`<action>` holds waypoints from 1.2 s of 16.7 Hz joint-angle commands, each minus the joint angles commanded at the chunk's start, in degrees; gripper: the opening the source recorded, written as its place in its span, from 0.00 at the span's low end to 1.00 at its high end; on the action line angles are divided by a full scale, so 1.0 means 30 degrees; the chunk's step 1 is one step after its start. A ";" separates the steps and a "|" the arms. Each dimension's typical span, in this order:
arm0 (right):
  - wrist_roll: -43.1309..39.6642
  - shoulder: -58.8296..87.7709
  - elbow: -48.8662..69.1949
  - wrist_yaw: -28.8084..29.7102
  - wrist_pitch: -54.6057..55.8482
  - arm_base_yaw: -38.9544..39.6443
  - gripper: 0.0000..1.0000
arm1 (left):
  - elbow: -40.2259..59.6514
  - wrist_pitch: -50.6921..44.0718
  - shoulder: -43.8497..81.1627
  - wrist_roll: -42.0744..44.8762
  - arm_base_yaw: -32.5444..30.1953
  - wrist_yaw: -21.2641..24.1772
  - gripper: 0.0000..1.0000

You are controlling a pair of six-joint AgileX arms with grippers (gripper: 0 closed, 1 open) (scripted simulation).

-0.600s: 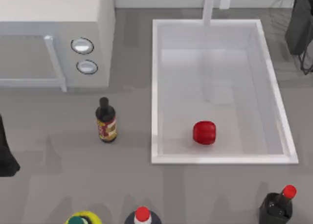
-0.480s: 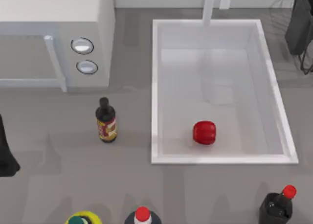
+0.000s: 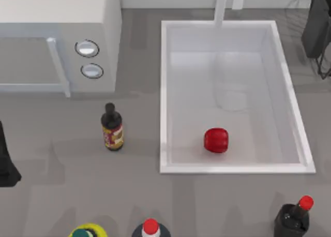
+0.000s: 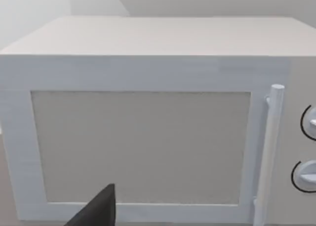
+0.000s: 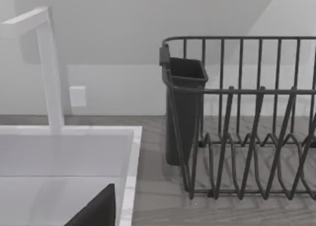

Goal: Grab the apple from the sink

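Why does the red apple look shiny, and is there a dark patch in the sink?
Top view: the apple carries a pale highlight on its top, so light falls from above; a faint round shadow lies on the sink floor beyond it. Right wrist view: the dish rack casts soft shadows on the counter.

Top view overhead; left wrist close on microwave; right wrist faces sink corner, rack.
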 joint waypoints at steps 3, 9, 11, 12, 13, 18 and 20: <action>0.0000 0.0000 0.0000 0.0000 0.0000 0.0000 1.00 | 0.0000 0.0000 0.0000 0.0000 0.0000 0.0000 1.00; 0.0000 0.0000 0.0000 0.0000 0.0000 0.0000 1.00 | 0.0000 0.0000 0.0000 0.0000 0.0000 0.0000 1.00; 0.0000 0.0000 0.0000 0.0000 0.0000 0.0000 1.00 | 0.0000 0.0000 0.0000 0.0000 0.0000 0.0000 1.00; 0.0000 0.0000 0.0000 0.0000 0.0000 0.0000 1.00 | 0.0000 0.0000 0.0000 0.0000 0.0000 0.0000 1.00; 0.0000 0.0000 0.0000 0.0000 0.0000 0.0000 1.00 | 0.0000 0.0000 0.0000 0.0000 0.0000 0.0000 1.00; 0.0488 0.1752 0.1422 -0.0009 -0.0974 0.0380 1.00 | 0.0000 0.0000 0.0000 0.0000 0.0000 0.0000 1.00; 0.1042 0.3603 0.2962 -0.0018 -0.2044 0.0815 1.00 | 0.0000 0.0000 0.0000 0.0000 0.0000 0.0000 1.00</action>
